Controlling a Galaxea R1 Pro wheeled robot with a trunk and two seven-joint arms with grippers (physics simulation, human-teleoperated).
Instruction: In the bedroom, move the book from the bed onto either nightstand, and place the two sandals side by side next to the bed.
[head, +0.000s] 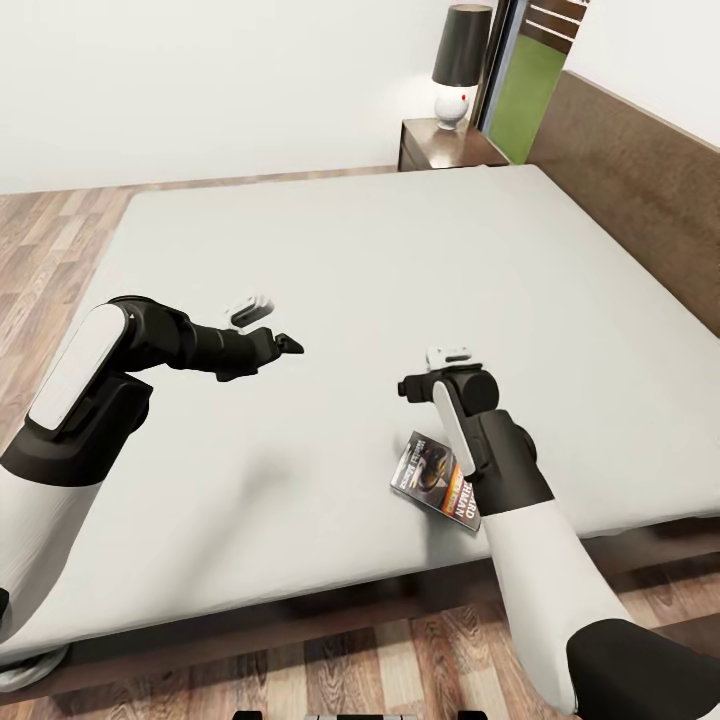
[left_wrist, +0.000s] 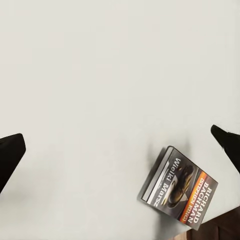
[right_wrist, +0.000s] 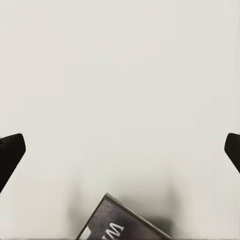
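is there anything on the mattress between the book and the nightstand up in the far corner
No. In the head view, only bare grey mattress of the bed stretches from the book to the nightstand, though the right arm covers a strip beside the book.

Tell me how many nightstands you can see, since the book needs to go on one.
1: the nightstand stands at the bed's far side by the headboard, a lamp on it. Another may stand out of frame.

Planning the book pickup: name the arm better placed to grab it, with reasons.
Right, probably. The right gripper hangs over the mattress directly beside the book, fingers spread, and its wrist view shows the book's corner just below. The left gripper is farther off, across the bed.
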